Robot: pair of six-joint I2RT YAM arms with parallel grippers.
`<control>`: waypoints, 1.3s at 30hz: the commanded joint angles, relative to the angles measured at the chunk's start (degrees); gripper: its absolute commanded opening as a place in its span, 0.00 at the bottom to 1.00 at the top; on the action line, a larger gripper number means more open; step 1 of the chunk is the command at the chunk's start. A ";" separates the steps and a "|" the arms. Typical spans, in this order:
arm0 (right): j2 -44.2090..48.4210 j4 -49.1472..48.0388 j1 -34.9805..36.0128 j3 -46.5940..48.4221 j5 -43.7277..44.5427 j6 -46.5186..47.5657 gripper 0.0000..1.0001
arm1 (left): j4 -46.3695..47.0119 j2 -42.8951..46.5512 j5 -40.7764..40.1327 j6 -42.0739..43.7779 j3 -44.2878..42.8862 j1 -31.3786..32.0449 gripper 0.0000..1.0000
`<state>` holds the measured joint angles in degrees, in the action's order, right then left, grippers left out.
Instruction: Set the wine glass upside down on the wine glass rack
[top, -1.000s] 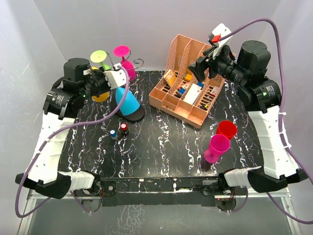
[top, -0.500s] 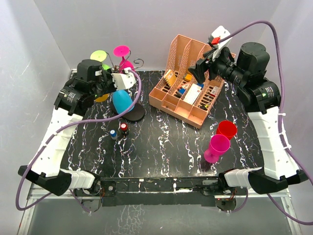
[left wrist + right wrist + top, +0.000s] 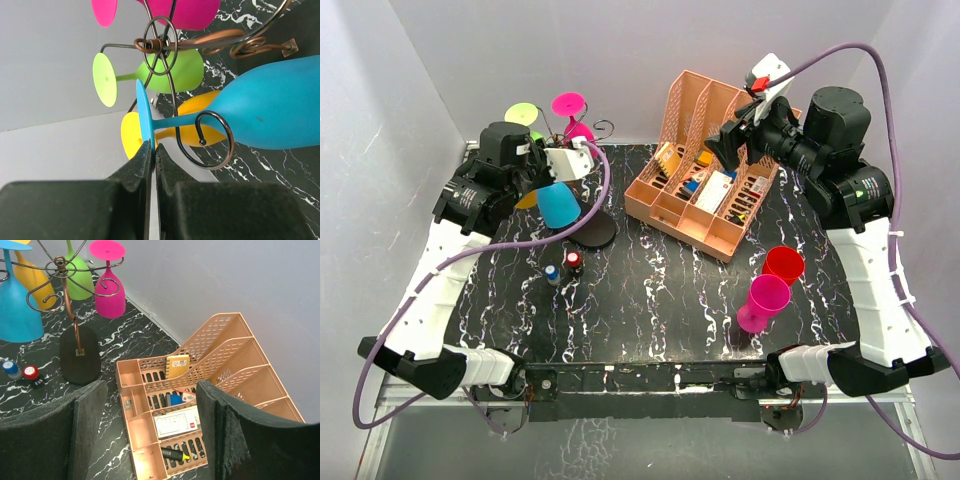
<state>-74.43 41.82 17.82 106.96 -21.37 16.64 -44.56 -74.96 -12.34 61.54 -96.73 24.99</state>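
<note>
Blue plastic-looking wine glass (image 3: 280, 102) hangs inverted, its stem in the wine glass rack's (image 3: 161, 44) curl at mid-frame. Your left tool (image 3: 152, 150) is clamped on its foot rim. It is probably light, stiff and slippery, so grip there. Your right tool (image 3: 150, 395) stands apart.

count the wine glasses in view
6. Four at the rack: green glass, hung magenta glass, orange glass, blue glass, its foot pinched by the left tool. Two on the table's right side: red glass, standing magenta glass.
</note>
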 commanded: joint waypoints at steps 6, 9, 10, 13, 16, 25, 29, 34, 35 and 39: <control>1.72 -3.24 -0.47 -0.79 -0.20 0.93 0.78 | -3.94 1.95 -3.34 0.38 -2.57 0.07 0.00; 1.83 -3.24 -0.59 -0.92 -0.34 1.01 0.78 | -5.64 2.47 -2.98 0.21 -3.30 -0.14 0.00; 1.81 -3.24 -0.56 -0.99 -0.34 1.01 0.78 | -6.08 2.58 -2.84 0.15 -3.51 -0.16 0.00; 1.98 -3.33 -0.73 -1.29 -0.50 1.02 0.78 | -6.95 3.09 -2.48 0.13 -3.93 -0.33 0.00; 2.06 -3.37 -0.82 -1.16 -0.92 0.93 0.78 | -7.59 3.44 -2.22 0.37 -4.38 -0.39 0.00; 2.09 -3.33 -0.80 -1.20 -1.74 0.89 0.78 | -10.06 3.82 -0.13 1.00 -5.23 -0.36 0.00; 2.01 -3.33 -0.86 -1.28 -1.97 0.93 0.78 | -11.45 3.94 0.92 1.26 -5.47 -0.33 0.00; 2.01 -3.59 -1.08 -2.07 -2.09 0.91 0.79 | -12.36 3.54 3.54 1.17 -6.55 -0.30 0.00; 2.01 -3.66 -1.04 -2.25 -2.10 0.93 0.79 | -12.47 3.44 4.26 1.11 -6.88 -0.30 0.00; 1.93 -3.59 -1.17 -2.46 -2.28 1.09 0.79 | -13.14 2.70 6.81 1.08 -8.60 -0.30 0.00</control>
<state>-73.95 41.76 17.06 104.99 -22.87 17.63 -56.23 -73.19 -9.34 62.43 -101.75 24.86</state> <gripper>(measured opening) 0.786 0.018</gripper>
